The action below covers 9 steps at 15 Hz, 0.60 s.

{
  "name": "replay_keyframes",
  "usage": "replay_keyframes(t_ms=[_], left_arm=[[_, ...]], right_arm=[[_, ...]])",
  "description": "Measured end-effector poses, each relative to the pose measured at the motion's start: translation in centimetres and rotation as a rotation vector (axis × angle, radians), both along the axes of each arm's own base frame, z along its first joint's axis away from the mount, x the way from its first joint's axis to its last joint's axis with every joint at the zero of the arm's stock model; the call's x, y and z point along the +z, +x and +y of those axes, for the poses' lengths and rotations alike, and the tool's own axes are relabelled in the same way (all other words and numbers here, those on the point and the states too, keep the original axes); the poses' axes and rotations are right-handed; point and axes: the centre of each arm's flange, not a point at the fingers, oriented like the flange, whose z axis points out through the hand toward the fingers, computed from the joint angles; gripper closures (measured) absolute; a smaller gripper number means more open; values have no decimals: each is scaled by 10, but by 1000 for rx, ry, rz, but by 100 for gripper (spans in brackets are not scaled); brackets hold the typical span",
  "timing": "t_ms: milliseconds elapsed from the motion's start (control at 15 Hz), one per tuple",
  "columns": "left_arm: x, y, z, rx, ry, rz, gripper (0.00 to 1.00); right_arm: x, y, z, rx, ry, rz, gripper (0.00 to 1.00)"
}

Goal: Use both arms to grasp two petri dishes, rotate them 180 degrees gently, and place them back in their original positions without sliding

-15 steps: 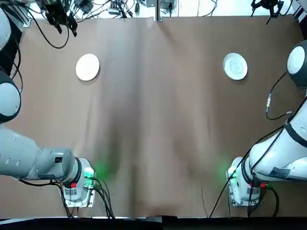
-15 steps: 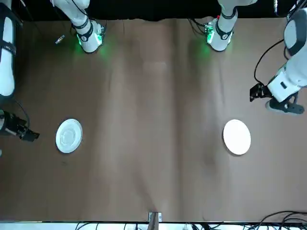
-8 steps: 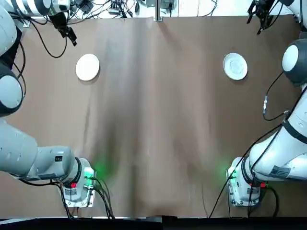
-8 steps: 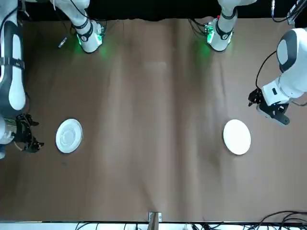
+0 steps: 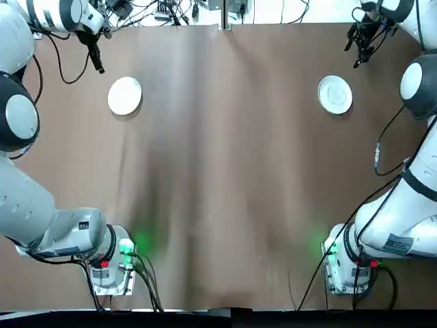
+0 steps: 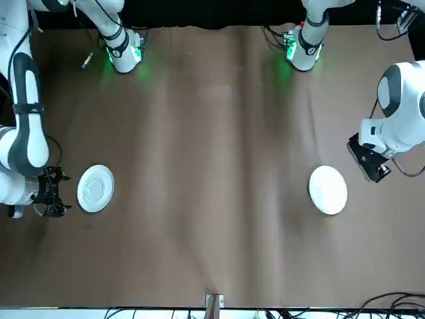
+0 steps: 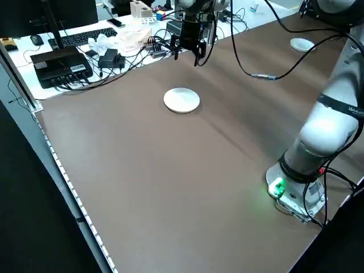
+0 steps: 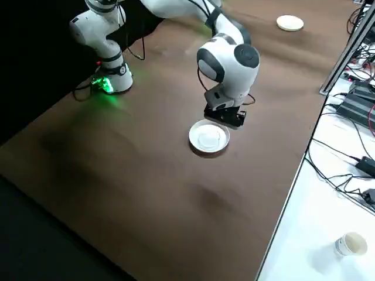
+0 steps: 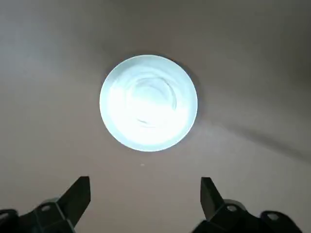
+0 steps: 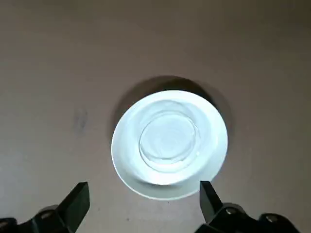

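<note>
Top view: left end effector [image 5: 96,60] half-hidden

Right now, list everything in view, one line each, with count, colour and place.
plain petri dish: one, matte white, flat on the table's far left.
rimmed petri dish: one, glossy white with an inner ring, flat on the far right.
table: one, brown.
keyboard and black devices: several, on the white bench beyond the far edge.
paper cup: one, pale, on the bench.
left gripper: one, dark, open, beside the plain dish, not touching.
right gripper: one, dark, open, beside the rimmed dish, not touching.
</note>
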Motion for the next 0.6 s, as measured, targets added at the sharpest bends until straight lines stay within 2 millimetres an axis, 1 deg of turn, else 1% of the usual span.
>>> replay_keyframes(t_ms=[200,333,400,467,533,600], left_arm=[[-9,6,0,-127,4,-1,0],[-15,9,3,-199,3,-8,0],[-19,12,5,-217,2,-13,0],[-25,13,7,-227,1,-13,0],[-34,14,8,-232,-2,-3,0],[-57,15,7,-241,-9,25,1]], right_arm=[[-23,-6,-1,-75,-18,-18,0],[-30,-9,-2,-99,-22,-14,3],[-31,-9,-2,-104,-23,-11,11],[-33,-10,-2,-110,-23,-8,22],[-35,-11,-2,-112,-25,-11,23],[-45,-13,-3,-117,-32,-42,25]])
